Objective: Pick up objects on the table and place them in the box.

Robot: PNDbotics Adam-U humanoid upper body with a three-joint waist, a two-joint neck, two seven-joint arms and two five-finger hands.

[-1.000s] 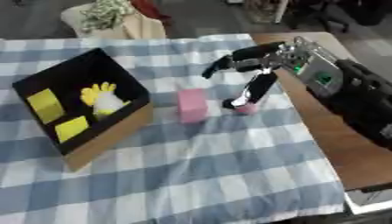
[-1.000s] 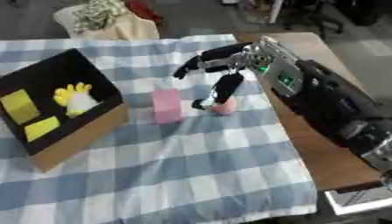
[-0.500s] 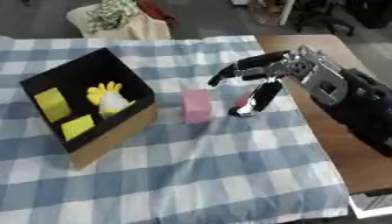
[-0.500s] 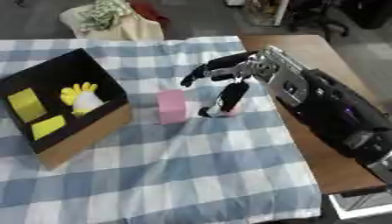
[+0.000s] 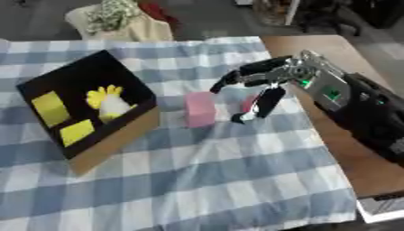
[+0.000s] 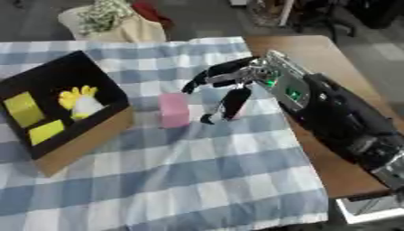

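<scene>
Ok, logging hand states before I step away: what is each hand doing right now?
Left hand: not in view.
Right hand: fingers spread over the table, thumb above it in front of a small pink object; not gripping it.

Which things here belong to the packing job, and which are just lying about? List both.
Job: pink block; small pink thing by the right hand; box with two yellow blocks and a yellow-white toy.
Lying about: cloth bundle beyond the table.
</scene>
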